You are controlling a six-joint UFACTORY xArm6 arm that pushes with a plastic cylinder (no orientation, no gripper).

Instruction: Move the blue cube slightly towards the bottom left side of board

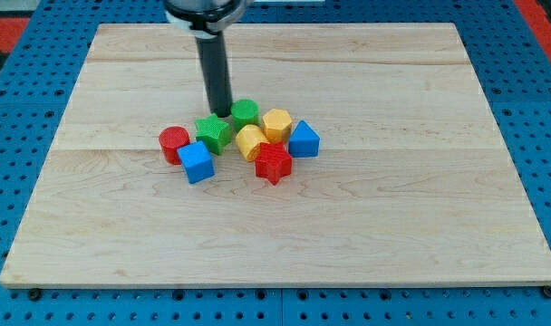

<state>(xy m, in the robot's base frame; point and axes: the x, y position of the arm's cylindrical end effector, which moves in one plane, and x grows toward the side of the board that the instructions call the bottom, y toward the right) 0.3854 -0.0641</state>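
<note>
So my tip (220,114) is sitting right at the top edge of the cluster, tucked between the green star (214,132) and the green cylinder (245,112), practically touching both. There's no gripper on this thing, just the straight dark rod, so nothing is being held or clamped. The blue cube (196,162) is lying below and a bit to the view's left of my tip, with the green star sitting between them. The cube is pressing against the red cylinder (174,143) on its upper left and is just beside the star.

Room-wise, the cube is looking at loads of bare wooden board (121,235) toward the view's bottom and left; every edge is well apart from the pile. The rest of the bunch is crowding to the right: a yellow block (250,141) and another yellow block (276,123), both sort of rounded and faceted, a red star (274,163) and a blue triangular block (304,139).

The board is showing pale planks with light grain, lying on a blue perforated surface (22,136). The blocks are looking like smooth, matte plastic.
</note>
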